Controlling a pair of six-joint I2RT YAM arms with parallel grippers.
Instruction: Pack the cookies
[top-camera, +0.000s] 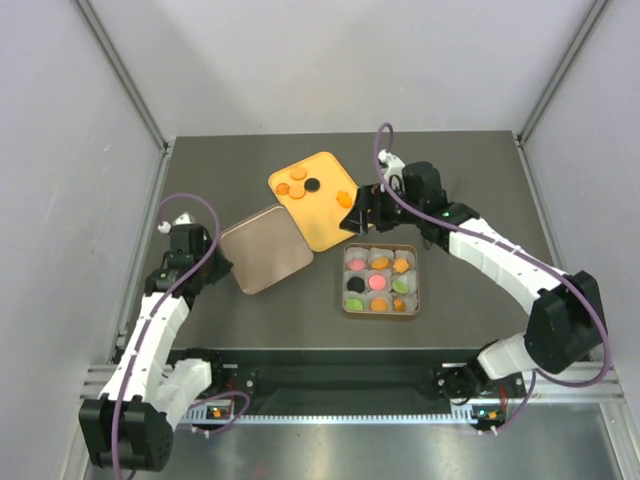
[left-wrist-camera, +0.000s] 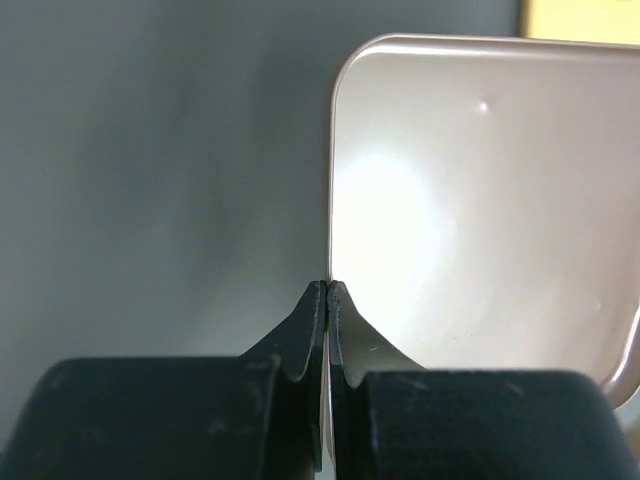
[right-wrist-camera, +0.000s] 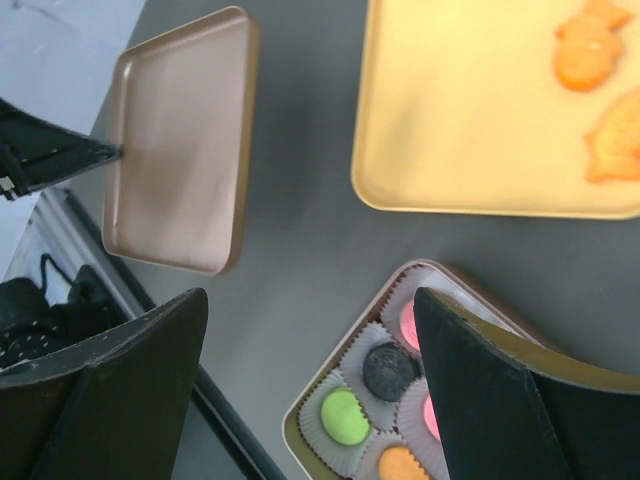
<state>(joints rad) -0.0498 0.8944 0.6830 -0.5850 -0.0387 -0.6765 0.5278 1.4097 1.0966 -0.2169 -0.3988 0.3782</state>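
Orange cookies (top-camera: 290, 184), a black one (top-camera: 312, 184) and irregular orange ones (top-camera: 345, 197) lie on a yellow tray (top-camera: 320, 225). The square tin (top-camera: 414, 251) holds pink, orange, green and black cookies (top-camera: 378, 283) in white paper cups. My right gripper (top-camera: 358, 218) hangs open and empty between tray and tin. In the right wrist view it (right-wrist-camera: 310, 330) is above the tin's corner (right-wrist-camera: 296, 425), with black (right-wrist-camera: 388, 370) and green (right-wrist-camera: 343, 415) cookies below. My left gripper (top-camera: 222, 266) is shut on the edge of the rose-gold tin lid (top-camera: 265, 250), also in its wrist view (left-wrist-camera: 328, 290).
The lid (left-wrist-camera: 480, 200) is held up left of the tin, clear of the yellow tray's near-left edge. The right wrist view shows the lid (right-wrist-camera: 180, 140), the yellow tray (right-wrist-camera: 470, 110) and the table's near rail at lower left. Grey walls enclose the table.
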